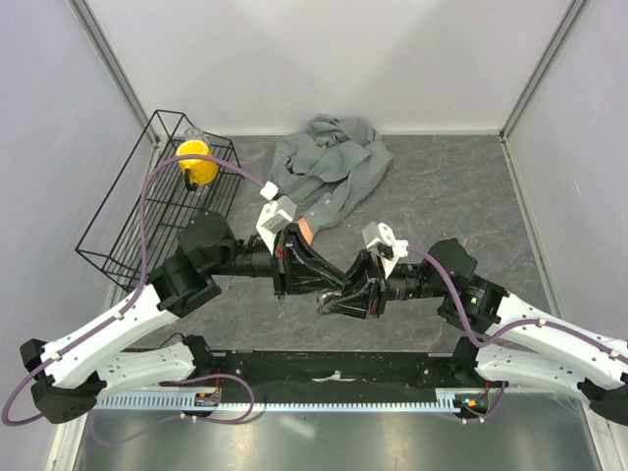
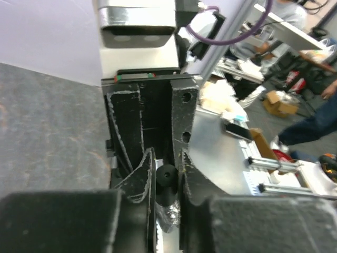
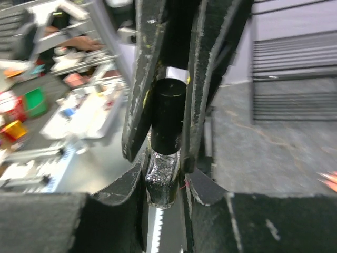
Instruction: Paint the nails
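Note:
My two grippers meet at the table's middle on a small nail polish bottle point(image 1: 334, 299). My right gripper point(image 1: 339, 302) point(image 3: 164, 179) is shut on its dark glittery glass body point(image 3: 162, 182). My left gripper point(image 1: 329, 292) point(image 2: 166, 178) is shut on its black cap point(image 2: 167, 182) point(image 3: 168, 113). The peach mannequin hand point(image 1: 306, 231) lies behind the left wrist, mostly hidden, with its grey shirt sleeve point(image 1: 329, 167) bunched at the back. Its fingertips, with reddish nails point(image 3: 330, 182), show blurred at the right edge of the right wrist view.
A black wire basket point(image 1: 118, 211) stands at the back left with a yellow object point(image 1: 196, 162) in it. White walls close in the table on three sides.

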Robot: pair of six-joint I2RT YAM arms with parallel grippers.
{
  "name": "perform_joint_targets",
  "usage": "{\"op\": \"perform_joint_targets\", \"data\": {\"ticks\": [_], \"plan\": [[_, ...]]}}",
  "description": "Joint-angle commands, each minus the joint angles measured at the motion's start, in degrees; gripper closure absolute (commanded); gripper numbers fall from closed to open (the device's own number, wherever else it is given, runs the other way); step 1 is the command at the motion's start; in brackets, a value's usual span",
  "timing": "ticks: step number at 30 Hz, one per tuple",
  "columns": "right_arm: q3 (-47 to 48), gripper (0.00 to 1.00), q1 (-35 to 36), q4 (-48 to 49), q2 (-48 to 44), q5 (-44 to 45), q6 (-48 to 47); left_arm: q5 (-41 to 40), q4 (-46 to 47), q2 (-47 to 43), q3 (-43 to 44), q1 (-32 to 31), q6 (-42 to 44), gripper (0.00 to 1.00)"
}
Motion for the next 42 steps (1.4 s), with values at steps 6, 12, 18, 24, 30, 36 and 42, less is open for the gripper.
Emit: {"op": "perform_joint_targets", "data": {"ticks": [6, 12, 18, 24, 30, 36, 42], "plan": [[11.41, 1.00, 2.80, -16.42, 4.75, 47.18, -9.50, -27.41, -11.14, 1.80, 5.49, -0.30, 6.47, 0.98], [13.52, 1.00, 9.75, -16.87, 10.37, 73.48, -6.87, -56.33, -17.47, 11.09, 13.11, -7.77, 6.37, 0.98], [11.51, 1.00, 9.93, -13.09, 10.73, 69.72, -9.59, -55.92, -18.19, 14.11, 15.25, -8.04, 5.23, 0.98], [5.54, 1.00, 9.58, -6.94, 6.17, 60.50, -10.56, -48.64, -13.18, 10.08, 11.56, -7.51, 4.18, 0.78], [1.40, 1.00, 8.79, -4.56, 1.16, 45.84, -12.75, -39.58, -13.43, 5.50, 10.76, -6.02, 3.39, 0.17], [1.92, 1.00, 5.46, -6.41, -1.83, 28.01, -9.87, -24.04, -10.71, -1.61, 6.37, -2.95, 3.30, 0.10], [2.27, 1.00, 3.60, -2.99, -3.86, 13.56, -5.82, -12.54, -6.51, -5.14, 2.24, 1.18, -0.73, 0.21]]}}
